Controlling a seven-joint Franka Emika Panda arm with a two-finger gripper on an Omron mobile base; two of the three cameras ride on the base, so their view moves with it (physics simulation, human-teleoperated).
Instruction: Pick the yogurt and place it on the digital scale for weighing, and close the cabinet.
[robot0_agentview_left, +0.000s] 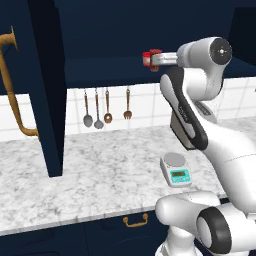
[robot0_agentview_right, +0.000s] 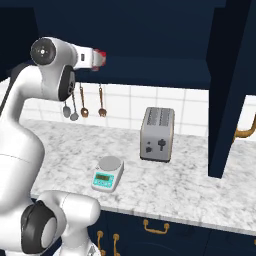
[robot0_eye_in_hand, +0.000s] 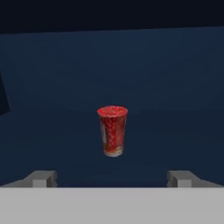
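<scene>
Red yogurt (robot0_eye_in_hand: 113, 130) stands upright inside the dark blue cabinet (robot0_agentview_left: 100, 30), straight ahead of the gripper (robot0_eye_in_hand: 113, 178) and not touching it. The gripper is wide open and holds nothing. Its two fingers (robot0_eye_in_hand: 43, 178) sit far apart, one on each side of the cup. Well below the gripper, on the white marble counter (robot0_agentview_right: 200, 175), rests the digital scale (robot0_agentview_right: 107, 173). A silver toaster (robot0_agentview_right: 157, 134) stands near it. Spoons (robot0_agentview_left: 97, 110) hang on the white tile wall.

The yogurt (robot0_eye_in_hand: 113, 130) stands upright inside the cabinet (robot0_agentview_left: 50, 85), ahead of the end effector (robot0_eye_in_hand: 113, 178). Below, on the desk (robot0_agentview_right: 175, 180), the digital scale (robot0_agentview_right: 107, 173) sits left of the toaster (robot0_agentview_right: 157, 134).
</scene>
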